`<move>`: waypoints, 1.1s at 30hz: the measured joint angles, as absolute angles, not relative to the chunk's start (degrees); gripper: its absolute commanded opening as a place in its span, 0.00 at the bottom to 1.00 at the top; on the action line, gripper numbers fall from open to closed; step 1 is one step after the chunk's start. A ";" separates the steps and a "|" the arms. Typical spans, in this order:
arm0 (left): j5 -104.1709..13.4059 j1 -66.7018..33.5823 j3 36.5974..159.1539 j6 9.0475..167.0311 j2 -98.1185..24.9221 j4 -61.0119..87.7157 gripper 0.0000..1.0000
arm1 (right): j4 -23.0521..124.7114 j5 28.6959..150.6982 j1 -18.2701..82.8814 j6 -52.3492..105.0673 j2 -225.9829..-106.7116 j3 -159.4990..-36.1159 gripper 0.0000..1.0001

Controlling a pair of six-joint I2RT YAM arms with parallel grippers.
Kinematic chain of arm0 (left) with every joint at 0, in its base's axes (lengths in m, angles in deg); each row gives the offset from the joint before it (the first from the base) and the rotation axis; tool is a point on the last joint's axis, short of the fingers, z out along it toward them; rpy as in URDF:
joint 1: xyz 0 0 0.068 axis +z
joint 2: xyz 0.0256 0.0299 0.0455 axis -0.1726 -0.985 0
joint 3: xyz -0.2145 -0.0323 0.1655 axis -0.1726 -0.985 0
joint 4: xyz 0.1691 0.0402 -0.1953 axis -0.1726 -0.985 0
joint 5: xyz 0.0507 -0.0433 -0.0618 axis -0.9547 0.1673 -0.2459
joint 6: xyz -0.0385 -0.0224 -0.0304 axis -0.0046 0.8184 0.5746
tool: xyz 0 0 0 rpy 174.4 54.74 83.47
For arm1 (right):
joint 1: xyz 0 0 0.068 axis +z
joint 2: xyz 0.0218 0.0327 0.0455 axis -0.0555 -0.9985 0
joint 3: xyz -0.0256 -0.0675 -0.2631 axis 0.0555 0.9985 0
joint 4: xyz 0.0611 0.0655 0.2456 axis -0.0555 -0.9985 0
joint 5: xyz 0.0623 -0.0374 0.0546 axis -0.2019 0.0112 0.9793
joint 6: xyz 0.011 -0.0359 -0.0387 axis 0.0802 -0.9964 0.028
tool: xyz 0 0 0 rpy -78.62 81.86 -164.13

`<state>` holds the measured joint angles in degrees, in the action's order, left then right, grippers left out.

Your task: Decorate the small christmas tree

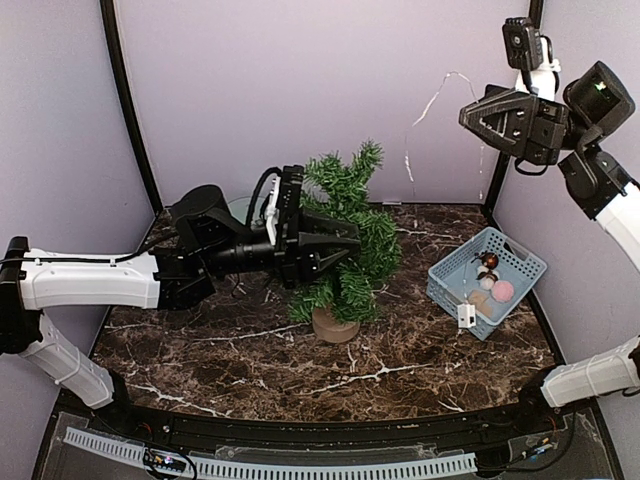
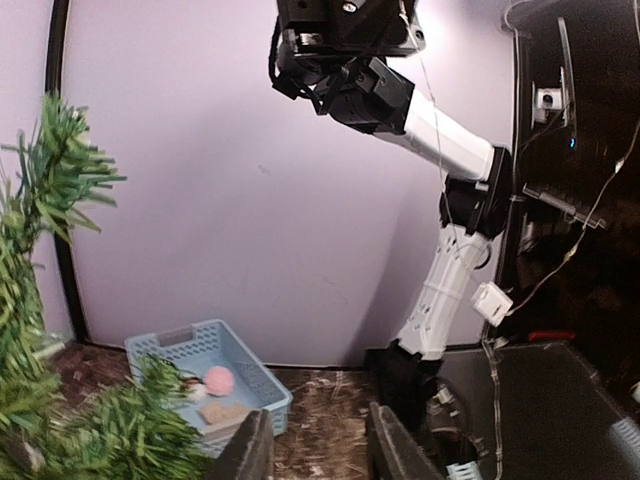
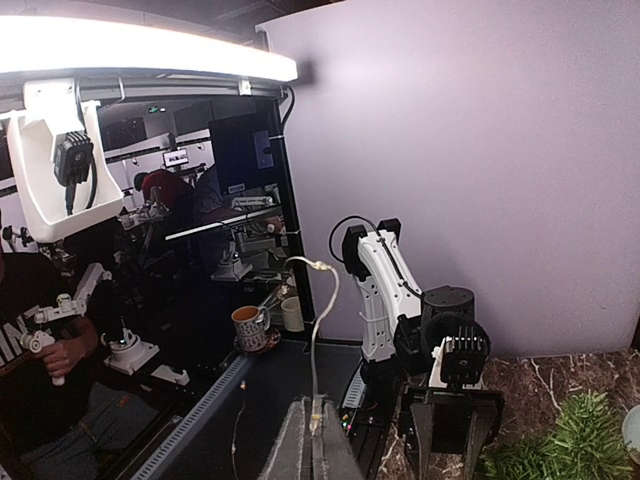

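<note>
L gripper (image 1: 350, 250) jaws apart, nothing btwn em, tips in front of the small christmas tree (image 1: 345, 180). R gripper (image 3: 313, 425) pinched together on a thin white string (image 3: 313, 370) looping up off its tips.

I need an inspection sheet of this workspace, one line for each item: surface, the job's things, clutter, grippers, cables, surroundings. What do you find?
Surface: dark marbled table top; no spill seen.
Job's things: small christmas tree stands mid-table on its wooden stump; no ornament seen on it.
Clutter: blue basket at the right holds a pink ball and a few other ornaments.
Grippers: left gripper at the tree's branches, jaws apart, holding nothing; right gripper high up, jaws shut on a thin white cord.
Cables: the cord loops up from the right jaws; black cable at the left wrist.
Surroundings: lilac walls; a person outside the enclosure.
</note>
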<state>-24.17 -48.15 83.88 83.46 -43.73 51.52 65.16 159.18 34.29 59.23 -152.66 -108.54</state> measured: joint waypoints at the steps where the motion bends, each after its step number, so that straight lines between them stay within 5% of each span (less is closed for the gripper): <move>1: -24.10 -48.15 83.88 83.49 -43.73 51.65 0.19 | 65.16 159.16 34.55 59.20 -152.84 -108.54 0.00; 5: -24.28 -48.15 83.88 83.18 -43.73 51.91 0.00 | 65.18 159.09 35.12 59.05 -152.99 -108.54 0.00; 18: -26.20 -48.15 82.70 83.29 -43.08 52.74 0.00 | 64.90 158.59 35.19 57.85 -153.49 -108.91 0.00; 33: -34.42 -48.15 81.06 80.91 -30.29 48.61 0.00 | 45.23 149.69 35.45 40.91 -153.06 -110.22 0.00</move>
